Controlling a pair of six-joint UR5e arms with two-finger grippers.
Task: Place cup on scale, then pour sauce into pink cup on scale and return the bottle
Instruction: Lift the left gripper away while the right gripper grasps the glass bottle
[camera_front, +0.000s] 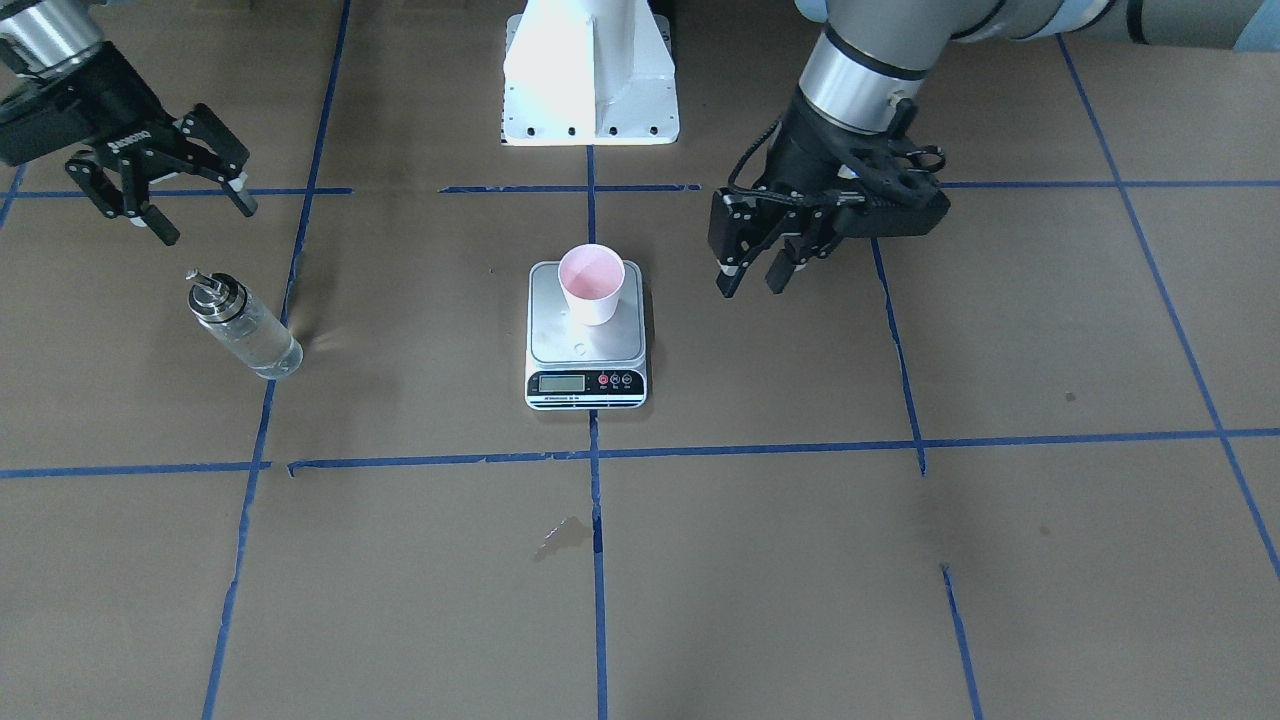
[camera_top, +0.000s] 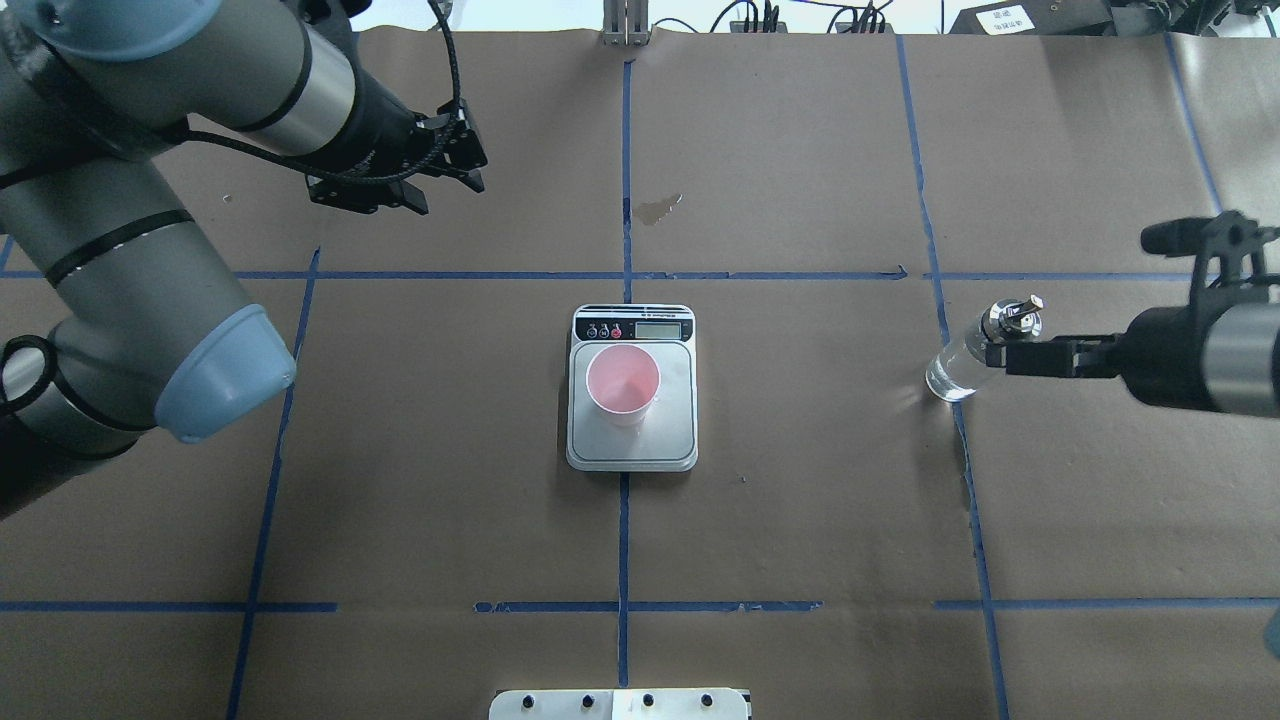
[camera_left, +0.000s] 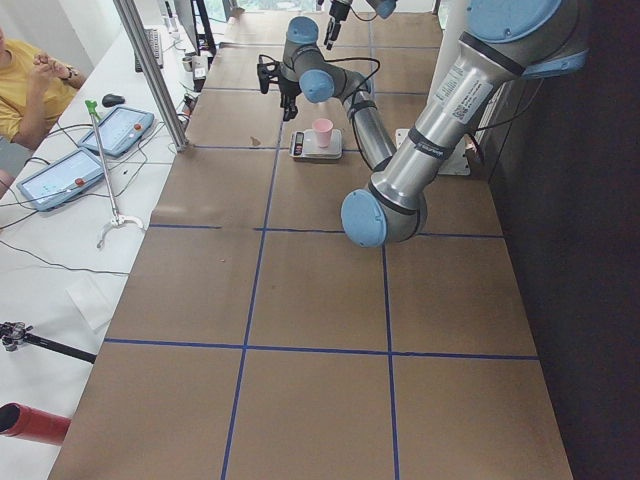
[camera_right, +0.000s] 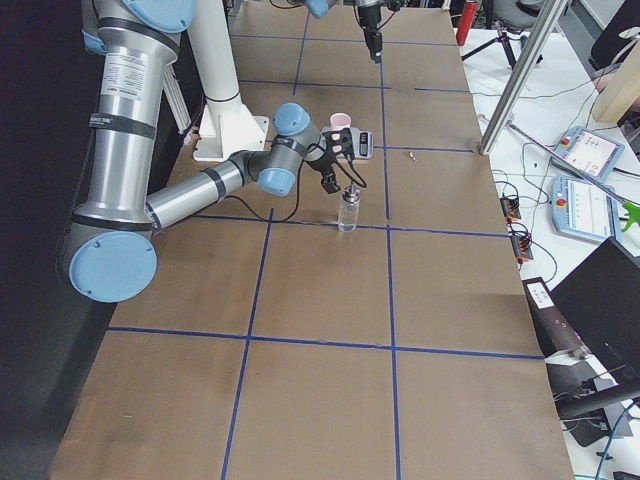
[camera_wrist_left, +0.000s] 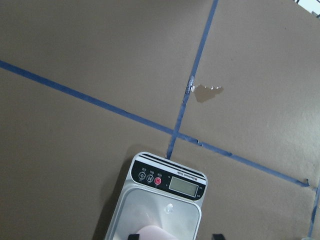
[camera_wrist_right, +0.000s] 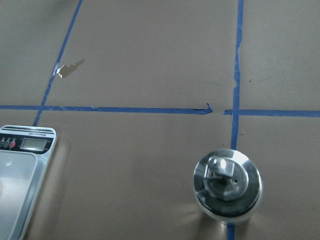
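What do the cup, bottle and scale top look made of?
Cup: probably paper, matte pale pink, no glare.
Bottle: clear glass, see-through; collar shiny metal, mirror-like.
Scale top: seemingly brushed steel, dull grey sheen.

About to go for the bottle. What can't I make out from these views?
- Scale reading: digits too small in front and overhead views, illegible in left wrist view.
- Sauce level in the bottle: clear liquid in clear glass; right wrist view shows only its cap.
- Cup: cut off by left wrist view's bottom edge.
- Right gripper: fingers outside right wrist view.
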